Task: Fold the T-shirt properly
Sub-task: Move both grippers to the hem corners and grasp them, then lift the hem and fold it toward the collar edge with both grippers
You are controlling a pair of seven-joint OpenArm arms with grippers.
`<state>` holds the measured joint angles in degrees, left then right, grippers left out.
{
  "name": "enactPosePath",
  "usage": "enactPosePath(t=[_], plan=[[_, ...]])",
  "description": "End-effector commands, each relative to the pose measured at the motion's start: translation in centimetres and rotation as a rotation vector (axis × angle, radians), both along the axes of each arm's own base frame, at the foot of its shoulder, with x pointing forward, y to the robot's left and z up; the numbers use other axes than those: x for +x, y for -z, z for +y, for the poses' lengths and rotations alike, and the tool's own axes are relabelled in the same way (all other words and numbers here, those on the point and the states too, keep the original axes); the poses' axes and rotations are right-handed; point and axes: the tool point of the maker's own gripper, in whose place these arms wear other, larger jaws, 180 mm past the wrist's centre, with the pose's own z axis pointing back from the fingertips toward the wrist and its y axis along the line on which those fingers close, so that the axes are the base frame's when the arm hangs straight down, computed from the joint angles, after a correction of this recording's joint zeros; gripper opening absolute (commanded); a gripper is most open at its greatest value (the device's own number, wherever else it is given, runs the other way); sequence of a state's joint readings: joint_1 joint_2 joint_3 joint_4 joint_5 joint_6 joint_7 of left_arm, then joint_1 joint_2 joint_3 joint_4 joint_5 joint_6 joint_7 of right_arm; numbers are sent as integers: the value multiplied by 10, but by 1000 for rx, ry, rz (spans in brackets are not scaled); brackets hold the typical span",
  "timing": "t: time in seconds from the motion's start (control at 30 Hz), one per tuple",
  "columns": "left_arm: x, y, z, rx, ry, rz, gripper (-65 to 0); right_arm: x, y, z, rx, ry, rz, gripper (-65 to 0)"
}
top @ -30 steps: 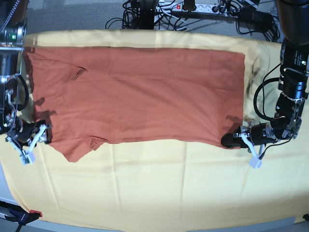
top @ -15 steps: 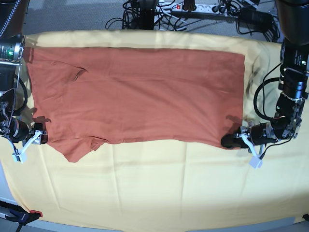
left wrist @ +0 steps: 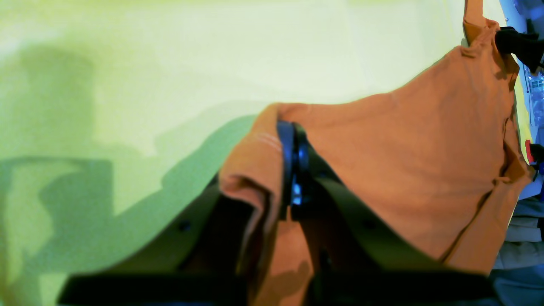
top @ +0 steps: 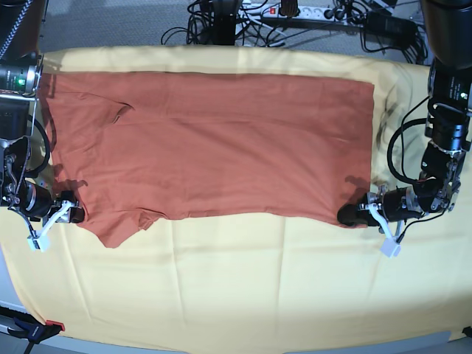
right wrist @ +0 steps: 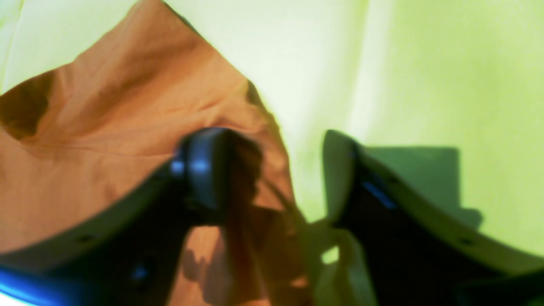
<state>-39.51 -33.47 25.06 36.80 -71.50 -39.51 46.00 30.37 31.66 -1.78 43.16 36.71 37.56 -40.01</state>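
The rust-orange T-shirt [top: 214, 140] lies spread flat on the pale yellow cloth [top: 236, 287], with its sleeves at the left of the base view. My left gripper [top: 352, 215] is at the shirt's near right corner. In the left wrist view it [left wrist: 292, 144] is shut on a raised fold of the T-shirt [left wrist: 403, 157]. My right gripper [top: 65, 214] is at the shirt's near left edge. In the right wrist view it [right wrist: 272, 170] is open. One finger [right wrist: 204, 170] rests over the T-shirt [right wrist: 106, 140] and the other [right wrist: 340, 170] is over the yellow cloth.
Cables and a power strip [top: 295, 11] lie beyond the table's far edge. A red-tipped clamp [top: 53, 324] sits at the near left corner. The yellow cloth hangs over the table's front edge.
My right gripper has shifted a little right, onto the shirt's near left edge. The left arm has not moved.
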Motion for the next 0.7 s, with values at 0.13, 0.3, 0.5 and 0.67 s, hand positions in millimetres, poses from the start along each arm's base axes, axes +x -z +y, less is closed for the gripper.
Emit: enactPosePath(t=[0.13,0.3,0.5,0.67], plan=[[17,-27,5,-23,-19,-76,-650,20,-31,-5,18,2,-119,-647],[18,-28,7,-10,-19,-83,-650,25,-37,-5,19,1,-136,-650],[29,-34,13,58,-19,-135,-650,27,-34,-21,-70,34,-113,-650],[40,-41,18,103,-26,-193,-650,26,-30,-33,-123,76,-92,-650]])
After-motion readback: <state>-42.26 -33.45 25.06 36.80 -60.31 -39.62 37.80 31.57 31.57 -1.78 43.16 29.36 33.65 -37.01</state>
